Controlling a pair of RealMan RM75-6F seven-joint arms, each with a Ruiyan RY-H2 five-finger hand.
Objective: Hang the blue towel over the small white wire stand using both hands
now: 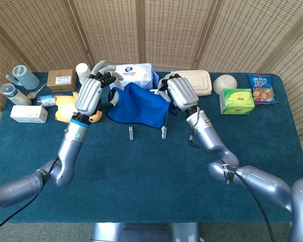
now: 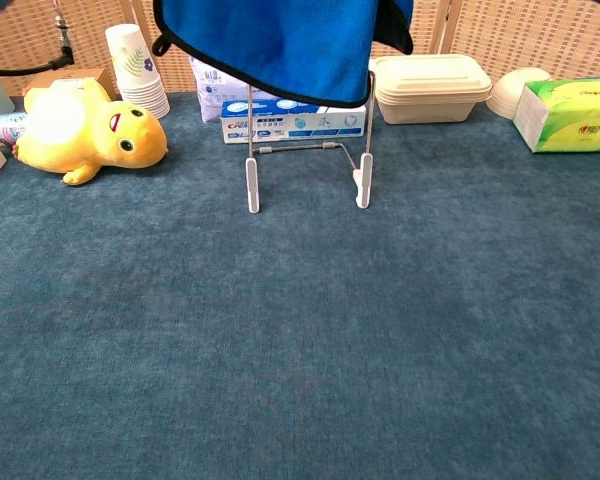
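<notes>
The blue towel [image 1: 139, 106] hangs stretched between my two hands above the small white wire stand [image 1: 163, 132]. My left hand [image 1: 93, 93] grips the towel's left corner and my right hand [image 1: 179, 93] grips its right corner. In the chest view the towel [image 2: 270, 45] drapes down from the top edge, its dark hem just over the stand's upright wires [image 2: 252, 170], hiding the top bar. The stand's two feet rest on the blue tablecloth. Neither hand shows in the chest view.
A yellow plush duck [image 2: 75, 130] lies left of the stand. Behind the stand sit a blue-and-white box [image 2: 295, 120], a wipes pack [image 1: 131, 75], paper cups [image 2: 135, 70], a lidded food container [image 2: 430, 80], a bowl [image 1: 225, 83] and a green tissue box [image 1: 236, 101].
</notes>
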